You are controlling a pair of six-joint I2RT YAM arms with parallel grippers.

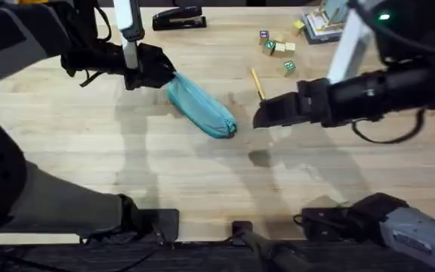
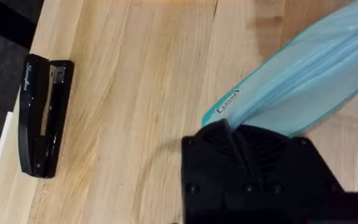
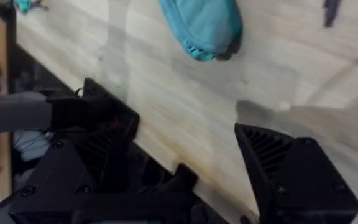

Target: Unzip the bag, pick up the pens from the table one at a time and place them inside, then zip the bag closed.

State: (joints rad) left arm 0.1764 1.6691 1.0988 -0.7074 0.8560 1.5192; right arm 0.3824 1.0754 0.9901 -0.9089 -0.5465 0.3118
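The left gripper (image 1: 163, 73) clamps the bag's (image 1: 200, 107) ten-o'clock end; the right gripper (image 1: 260, 115), fingers spread, should approach the zipper pull slowly.

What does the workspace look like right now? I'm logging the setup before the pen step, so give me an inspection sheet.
Surface: light wooden table with plank seams.
Job's things: teal bag lying diagonally, one end pinched by the left gripper; whether the zipper is open cannot be told. One yellow pen lies beside the right gripper.
Clutter: black stapler at the far edge; small wooden blocks; stack of books at the far right.
Grippers: left gripper shut on the bag's end; right gripper open, above the table, holding nothing.
Cables: dark cable looping under the right arm.
Surroundings: dark floor beyond the table edge.
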